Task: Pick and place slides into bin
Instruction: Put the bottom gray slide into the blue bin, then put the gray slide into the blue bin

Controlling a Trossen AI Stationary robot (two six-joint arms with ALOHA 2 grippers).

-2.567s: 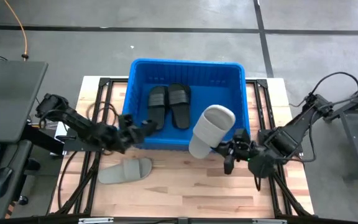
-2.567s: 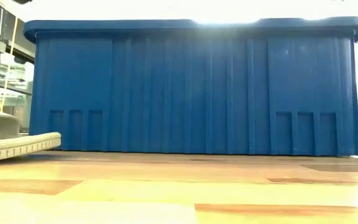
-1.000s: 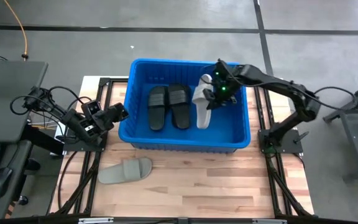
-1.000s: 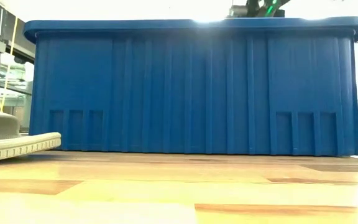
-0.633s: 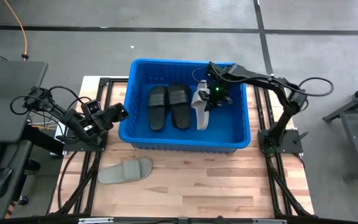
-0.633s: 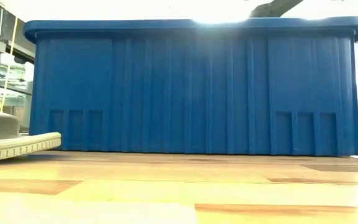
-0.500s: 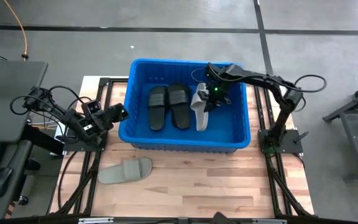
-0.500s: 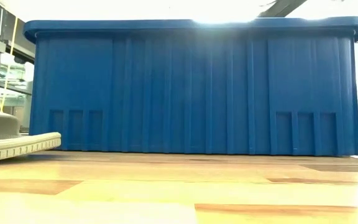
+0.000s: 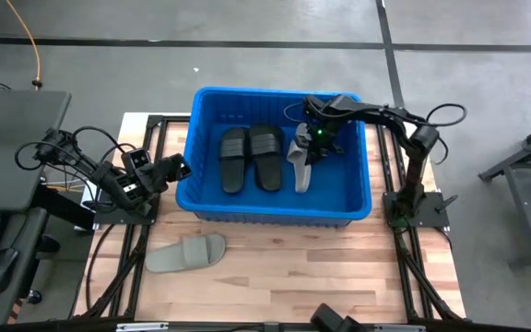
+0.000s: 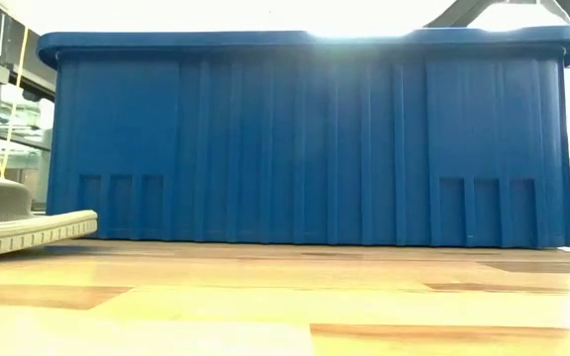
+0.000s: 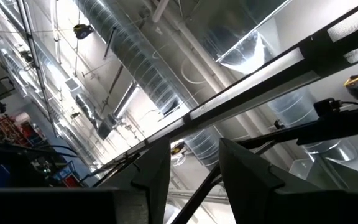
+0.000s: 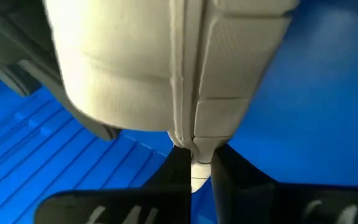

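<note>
Grey slide (image 9: pixel 300 159) lowered into bin (image 9: pixel 275 208), end effector (image 9: pixel 313 140) half hidden

Right gripper (image 9: pixel 312 140) clamped, arm outstretched; left gripper (image 9: pixel 181 167) parted, arm folded.

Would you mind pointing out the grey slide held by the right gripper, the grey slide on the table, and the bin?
held grey slide (image 9: pixel 300 160), high view, on its sole edge.
grey slide on the table (image 9: pixel 185 253), high view, on its strap.
bin (image 10: pixel 305 138), low view, on its ribbed near wall.
</note>
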